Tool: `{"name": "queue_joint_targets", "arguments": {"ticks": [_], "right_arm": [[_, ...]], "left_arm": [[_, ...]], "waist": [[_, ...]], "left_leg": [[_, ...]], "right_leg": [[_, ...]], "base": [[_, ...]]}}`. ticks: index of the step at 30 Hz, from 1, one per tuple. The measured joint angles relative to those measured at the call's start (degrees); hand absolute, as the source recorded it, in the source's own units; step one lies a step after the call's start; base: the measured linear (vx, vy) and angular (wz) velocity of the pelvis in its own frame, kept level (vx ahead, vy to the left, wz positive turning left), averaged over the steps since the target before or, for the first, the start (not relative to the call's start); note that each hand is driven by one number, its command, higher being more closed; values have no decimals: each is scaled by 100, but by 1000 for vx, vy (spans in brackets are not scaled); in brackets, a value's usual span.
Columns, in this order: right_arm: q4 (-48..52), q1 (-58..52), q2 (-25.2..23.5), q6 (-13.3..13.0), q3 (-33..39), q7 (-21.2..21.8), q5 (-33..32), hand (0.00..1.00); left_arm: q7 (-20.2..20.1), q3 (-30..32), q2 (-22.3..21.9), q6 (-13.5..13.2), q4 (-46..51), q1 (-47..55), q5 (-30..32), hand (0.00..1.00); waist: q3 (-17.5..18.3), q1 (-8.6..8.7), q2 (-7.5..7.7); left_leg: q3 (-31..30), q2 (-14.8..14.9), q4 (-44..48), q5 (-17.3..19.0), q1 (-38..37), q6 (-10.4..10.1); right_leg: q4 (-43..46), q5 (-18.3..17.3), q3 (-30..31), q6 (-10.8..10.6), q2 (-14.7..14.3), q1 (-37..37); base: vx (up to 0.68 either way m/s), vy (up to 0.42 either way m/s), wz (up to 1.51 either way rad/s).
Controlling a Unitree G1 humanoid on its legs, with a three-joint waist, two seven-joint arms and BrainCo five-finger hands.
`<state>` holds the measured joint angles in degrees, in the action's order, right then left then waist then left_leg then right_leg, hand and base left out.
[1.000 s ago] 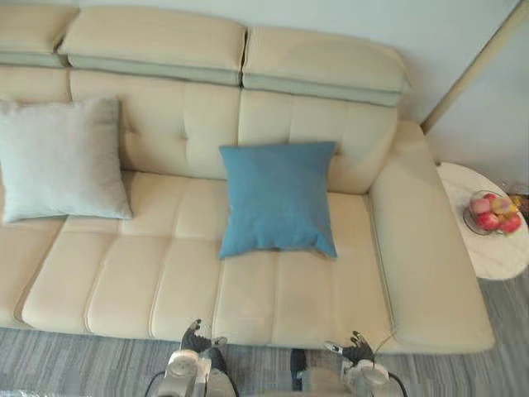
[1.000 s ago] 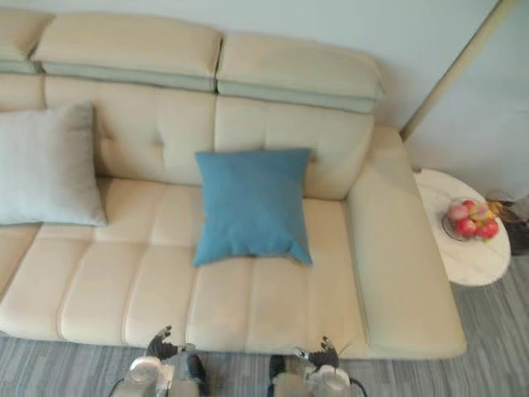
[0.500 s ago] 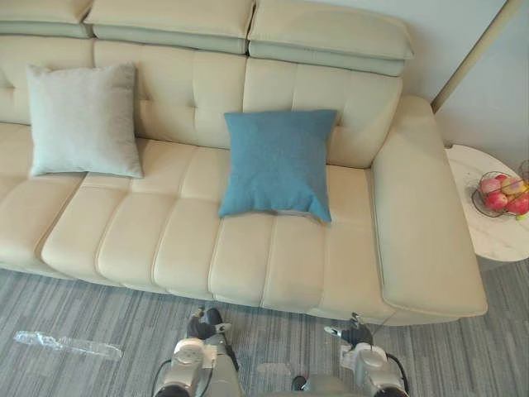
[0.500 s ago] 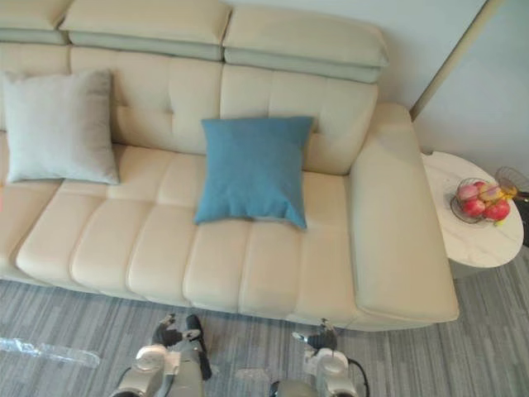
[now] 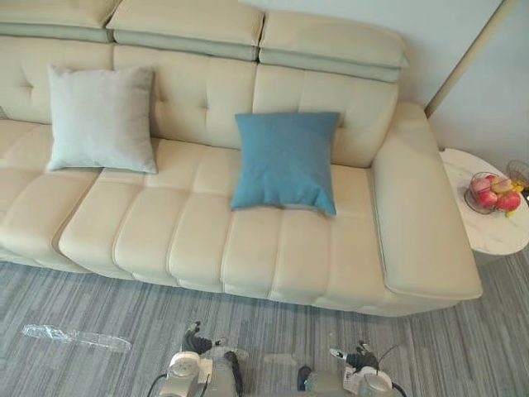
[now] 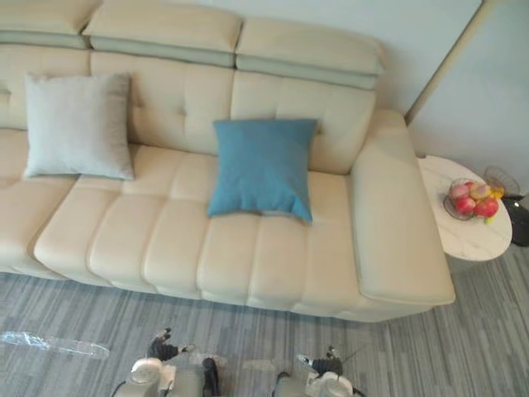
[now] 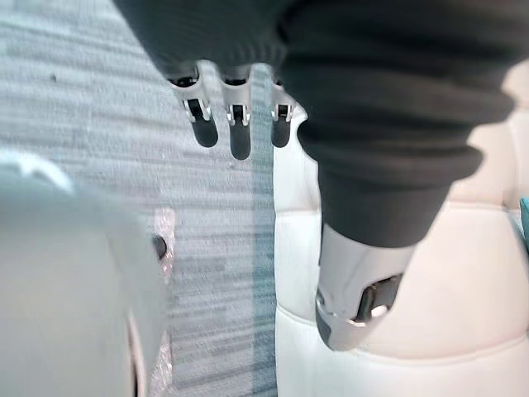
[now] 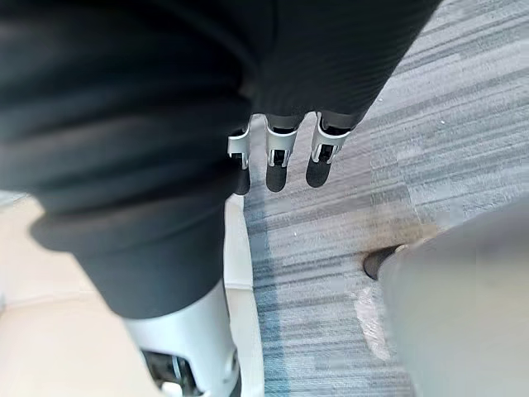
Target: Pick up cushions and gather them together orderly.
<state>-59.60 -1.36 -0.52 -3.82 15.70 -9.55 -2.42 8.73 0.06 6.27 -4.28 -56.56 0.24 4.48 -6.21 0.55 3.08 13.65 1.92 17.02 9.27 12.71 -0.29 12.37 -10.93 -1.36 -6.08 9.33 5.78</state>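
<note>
1. Briefly, a blue cushion [image 5: 285, 161] was seen propped upright against the backrest of a cream sofa [image 5: 273, 248], on the seat toward the sofa's right end.
2. A grey cushion [image 5: 101, 118] was seen propped against the same backrest further to the left. It was well apart from the blue cushion, with bare seat between the two.
3. The left robot hand [image 7: 238, 132] was seen low over the grey striped floor [image 5: 463, 347] in front of the sofa, well apart from both cushions.
4. In the left wrist view its fingers were seen straight and side by side, with the thumb set apart. Nothing was held, so the left robot hand was open. The sofa's front edge was seen past the thumb.
5. The right robot hand [image 8: 281, 153] was seen low over the floor too, in front of the sofa's right part and away from the cushions.
6. Its fingers were also seen straight, with nothing between them and the thumb, so the right robot hand was open and empty.
7. A small round white counter [image 5: 496, 236] was seen just beside the sofa's right arm, with a bowl of fruit [image 5: 493, 194] standing on it.
8. A strip of clear plastic [image 5: 74, 337] was seen lying flat on the floor in front of the sofa's left part.
</note>
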Motion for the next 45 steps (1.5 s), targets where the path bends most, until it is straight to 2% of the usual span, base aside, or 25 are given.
{"name": "queue_joint_targets", "arguments": {"ticks": [3, 7, 14, 15, 22, 27, 29, 31, 33, 34, 35, 36, 37, 38, 39, 41, 45], "right_arm": [[-28, 13, 12, 47, 115, 3, 0, 0], [-43, 17, 34, 49, 168, 14, 0, 0], [-106, 15, 82, 50, 223, 62, 4, 0], [-156, 33, 151, 92, 217, 167, 6, 0], [-25, 23, 151, 92, 223, 209, -27, 0], [72, 31, 161, 82, 219, 463, -281, 0], [272, 19, 172, 78, 212, 598, -449, 0], [408, 22, 206, 34, 205, 724, -503, 0], [471, 12, 314, 29, 192, 860, -554, 0], [471, -1, 327, 29, 192, 863, -554, 0], [474, -61, 348, 29, 192, 873, -554, 0], [470, -99, 333, 32, 162, 880, -554, 0], [466, -126, 337, 32, 136, 884, -554, 0], [463, -184, 420, 32, 105, 892, -550, 0], [438, -226, 504, 34, 101, 893, -544, 0], [415, -236, 457, 39, 5, 912, -538, 0], [358, -311, 365, 41, -15, 953, -495, 0]], "left_arm": [[-4, 1, 20, 6, -117, 27, 8, 0], [-11, 1, 1, 7, -154, 71, 55, 0], [-17, 5, -7, 10, -277, 114, 101, 0], [-129, -1, -67, 80, -386, 145, 0, 0], [-133, 4, -58, 70, -371, 43, -18, 0], [-184, 85, -32, -2, -312, -2, -245, 0], [-256, 193, -21, -14, -242, 1, -256, 0], [-288, 309, -16, -19, -234, -3, -297, 0], [-367, 346, -4, -34, -170, -13, -360, 0], [-381, 344, -5, -35, -162, -11, -359, 0], [-420, 345, -7, -41, -141, -51, -359, 0], [-445, 341, -24, -58, -132, -84, -357, 0], [-450, 339, -36, -68, -135, -75, -356, 0], [-464, 278, -48, -113, -135, -73, -352, 0], [-485, 281, -27, -139, -143, -88, -348, 0], [-503, 281, 47, -138, -144, -29, -345, 0], [-534, 234, 121, -135, -146, 29, -277, 0]], "waist": [[-9, 28, -48], [20, 34, -39], [39, 43, -17], [-121, 47, -214], [-121, 44, -238], [-140, 61, -283], [-180, 63, -351], [-174, 106, -409], [-143, 260, -473], [-129, 271, -480], [-123, 297, -447], [-111, 294, -327], [-109, 303, -305], [-68, 377, -440], [-24, 394, -581], [31, 378, -468], [38, 399, -359]], "left_leg": [[18, -86, -321, -175, -271, -16], [5, -112, -565, -247, -528, -69], [-13, -122, -926, -320, -887, -101], [-467, -14, -1587, -246, -1510, -216], [-474, -37, -1588, -233, -1558, -238], [-416, -43, -1604, -168, -1575, -341], [-220, -29, -1614, -143, -1639, -380], [8, -28, -1620, -141, -1721, -384], [330, -42, -1578, -142, -1880, -385], [359, -44, -1561, -142, -1897, -385], [489, -57, -1111, -72, -1835, -493], [674, -88, -867, 158, -1715, -539], [709, -90, -1131, 236, -1768, -547], [738, 23, -2111, -43, -1903, -604], [784, 232, -2230, -573, -1802, -490], [907, 144, -2108, -550, -1883, -456], [948, 105, -1922, -457, -2022, -317]], "right_leg": [[-176, 65, 13, -21, 26, -186], [-307, 66, 6, -13, -5, -366], [-498, 149, 13, 118, -56, -639], [-317, 517, -115, 681, -933, 85], [-170, 298, -149, 652, -902, 102], [-168, 171, -147, 638, -882, 101], [-169, 158, -43, 629, -913, 103], [-174, 158, 98, 627, -942, 96], [-209, 162, 302, 622, -965, 1], [-215, 162, 329, 622, -966, -14], [-259, 177, 468, 615, -883, -153], [-274, 178, 631, 612, -732, -285], [-272, 177, 662, 605, -715, -309], [-269, 169, 675, 565, -793, -389], [-260, 82, 712, 447, -909, -413], [-260, 72, 795, 407, -788, -456], [-145, 73, 804, 408, -725, -597]], "base": [[33, -10, -2], [59, -45, -2], [62, -27, -4], [45, -6, -2], [99, -8, 1], [88, 7, 0], [88, 9, -36], [130, 7, -55], [162, -5, -55], [205, -4, -48], [165, 0, -48], [192, -13, -47], [143, -23, -45], [138, -6, -39], [133, 14, -47], [125, 26, -31], [111, 5, -9]]}}
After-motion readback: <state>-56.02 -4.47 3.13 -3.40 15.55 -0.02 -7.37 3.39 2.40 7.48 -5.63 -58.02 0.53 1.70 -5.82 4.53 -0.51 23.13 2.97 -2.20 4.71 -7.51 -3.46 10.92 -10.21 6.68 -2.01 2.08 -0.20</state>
